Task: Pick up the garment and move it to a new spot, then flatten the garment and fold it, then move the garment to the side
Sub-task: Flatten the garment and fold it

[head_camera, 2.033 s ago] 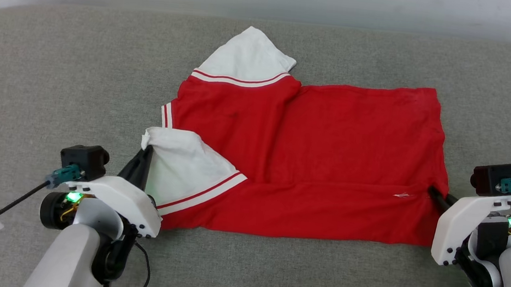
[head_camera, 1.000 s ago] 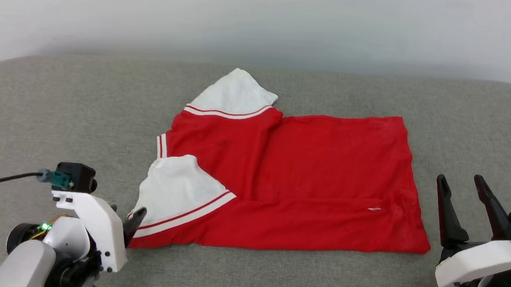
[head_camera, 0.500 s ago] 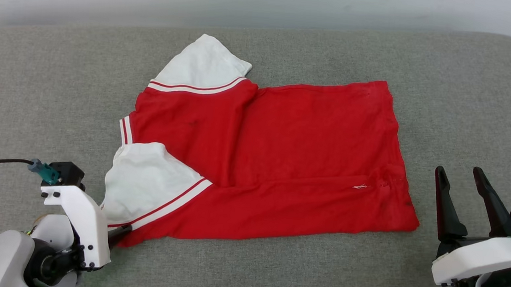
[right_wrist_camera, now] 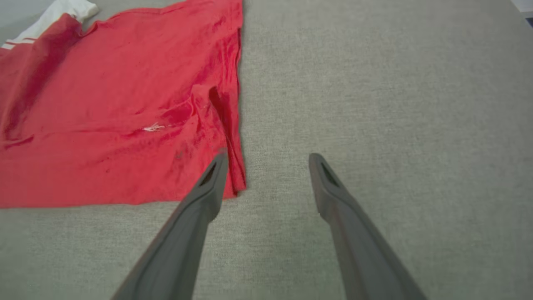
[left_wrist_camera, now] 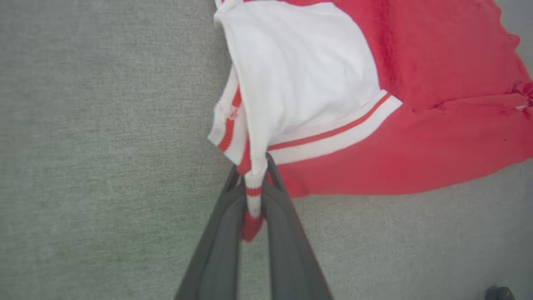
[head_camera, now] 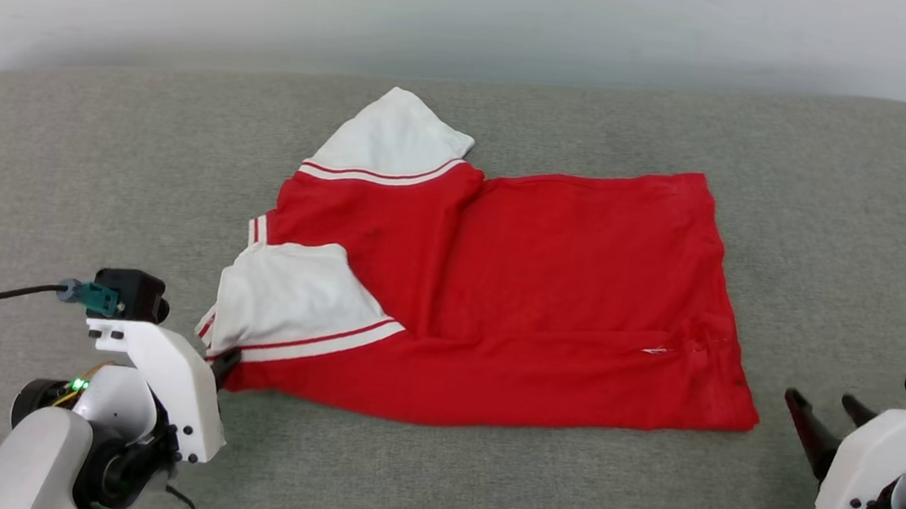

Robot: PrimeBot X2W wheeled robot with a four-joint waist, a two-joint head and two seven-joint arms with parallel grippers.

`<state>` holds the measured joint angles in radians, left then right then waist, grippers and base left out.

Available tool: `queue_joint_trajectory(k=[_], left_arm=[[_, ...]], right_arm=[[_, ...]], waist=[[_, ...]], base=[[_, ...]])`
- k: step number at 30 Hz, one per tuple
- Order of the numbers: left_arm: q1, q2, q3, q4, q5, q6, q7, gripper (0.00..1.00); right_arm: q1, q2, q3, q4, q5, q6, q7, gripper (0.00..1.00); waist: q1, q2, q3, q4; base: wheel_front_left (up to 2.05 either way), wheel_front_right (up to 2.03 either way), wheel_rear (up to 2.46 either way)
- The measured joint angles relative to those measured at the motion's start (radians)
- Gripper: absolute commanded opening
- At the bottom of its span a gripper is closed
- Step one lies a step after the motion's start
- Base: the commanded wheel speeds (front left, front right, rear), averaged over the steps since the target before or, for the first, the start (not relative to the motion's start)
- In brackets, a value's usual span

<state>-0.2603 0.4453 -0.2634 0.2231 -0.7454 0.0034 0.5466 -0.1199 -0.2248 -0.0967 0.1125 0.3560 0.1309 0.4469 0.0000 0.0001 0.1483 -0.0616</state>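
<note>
Spreading across the grey table (head_camera: 58,171), the garment (head_camera: 564,297) lies mostly flat at its middle, one white sleeve folded onto the red body. The left gripper (left_wrist_camera: 255,166) has its jaws pinching the striped sleeve trim; the right gripper (right_wrist_camera: 270,156) holds its jaws spread beside the hem corner.

Left claw (left_wrist_camera: 254,166): low, near left, fingers pinched together. Right claw (right_wrist_camera: 270,157): low, near right, fingers spread wide.

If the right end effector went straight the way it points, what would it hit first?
Likely the garment's hem corner, at one fingertip; the other side passes over bare cushion. Depth unclear.
</note>
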Motion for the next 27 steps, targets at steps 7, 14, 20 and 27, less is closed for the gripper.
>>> queue_joint_trajectory(k=[7,14,20,27], left_arm=[[-0.005,0.007,-0.007,-0.108,0.018,0.011,-0.004,0.0],[-0.031,0.005,-0.018,-0.153,0.021,0.015,0.0,0.0],[-0.035,-0.005,-0.022,-0.15,0.026,0.015,-0.013,0.0],[-0.001,-0.023,-0.01,-0.118,0.0,0.025,-0.047,0.0]], right_arm=[[-0.083,-0.041,0.04,0.063,0.058,0.0,0.246,1.0],[-0.181,-0.035,0.112,0.163,0.061,0.0,0.293,1.0],[-0.237,-0.04,0.15,0.243,0.091,0.0,0.321,0.0],[-0.247,-0.052,0.198,0.257,0.11,0.0,0.31,0.0]], waist=[[0.0,0.0,0.027,0.035],[0.0,0.0,0.089,0.061],[0.0,0.0,0.111,0.073],[0.0001,0.0,0.055,0.06]], base=[[0.0,0.0,0.0],[0.0,0.0,0.0],[0.0,0.0,0.0],[0.0,0.0,0.0]])
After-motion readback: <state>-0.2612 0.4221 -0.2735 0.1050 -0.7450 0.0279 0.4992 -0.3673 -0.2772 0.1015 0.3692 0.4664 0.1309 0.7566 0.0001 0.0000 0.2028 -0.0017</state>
